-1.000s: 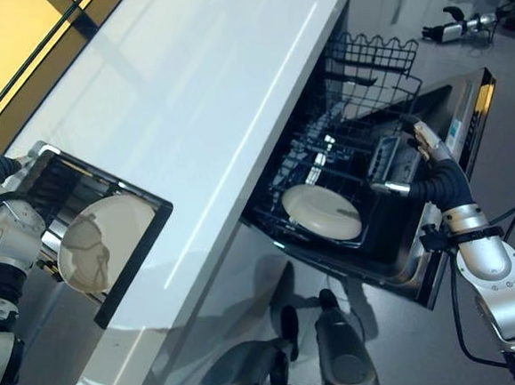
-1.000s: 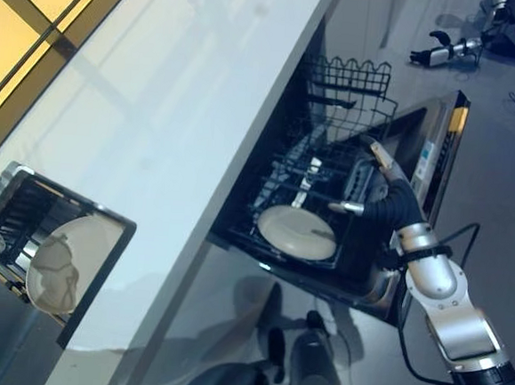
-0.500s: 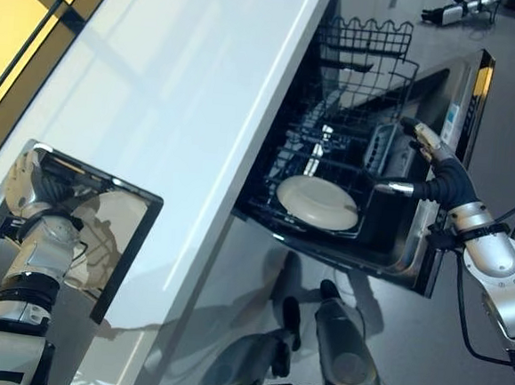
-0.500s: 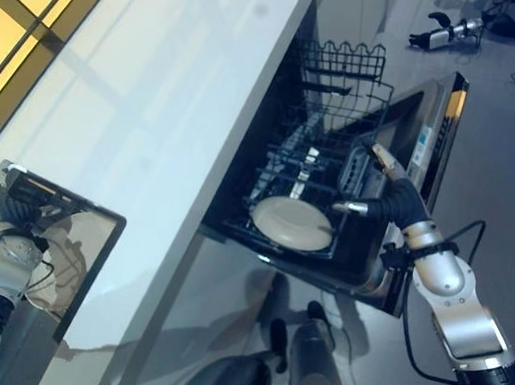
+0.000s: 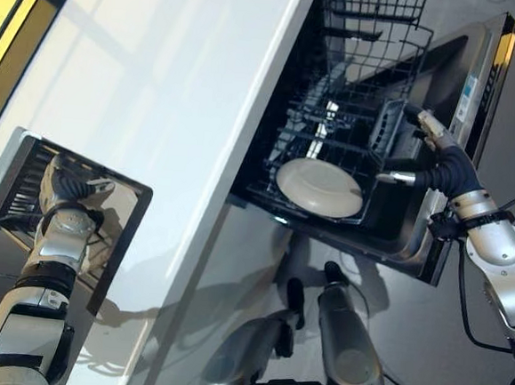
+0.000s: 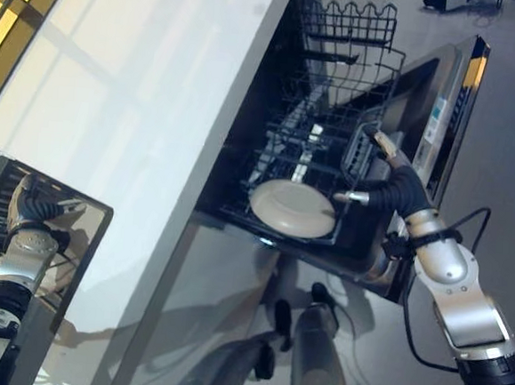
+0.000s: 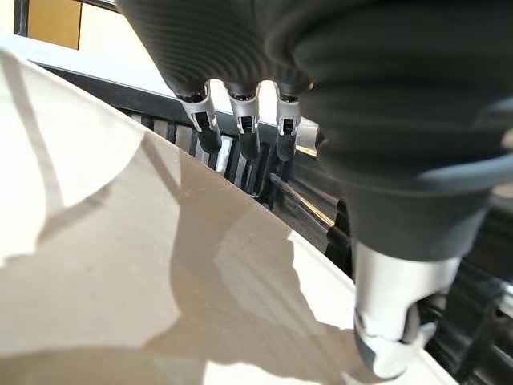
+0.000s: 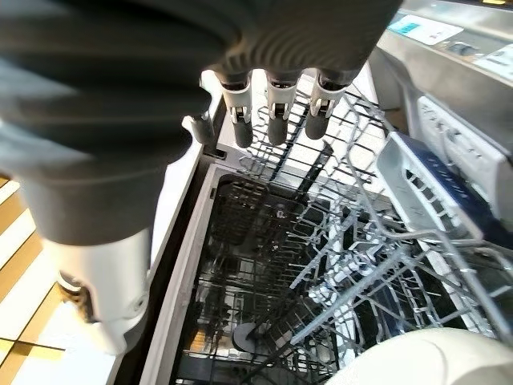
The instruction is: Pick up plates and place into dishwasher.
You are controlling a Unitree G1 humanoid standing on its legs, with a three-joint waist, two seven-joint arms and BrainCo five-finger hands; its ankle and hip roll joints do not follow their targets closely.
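One plate (image 5: pixel 319 187), rack-hidden edge

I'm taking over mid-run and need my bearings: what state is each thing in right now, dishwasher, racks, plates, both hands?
Dishwasher door: open, folded down.
Lower rack: pulled out over the door.
Plate in the rack: lying in the rack's near end, nothing holding it.
Dish rack: in the sink opening in the counter, holding a plate.
Plate in the dish rack: the left hand at it, grip unclear.
Left hand: reaching into the dish rack.
Right hand: open, empty, above the lower rack.
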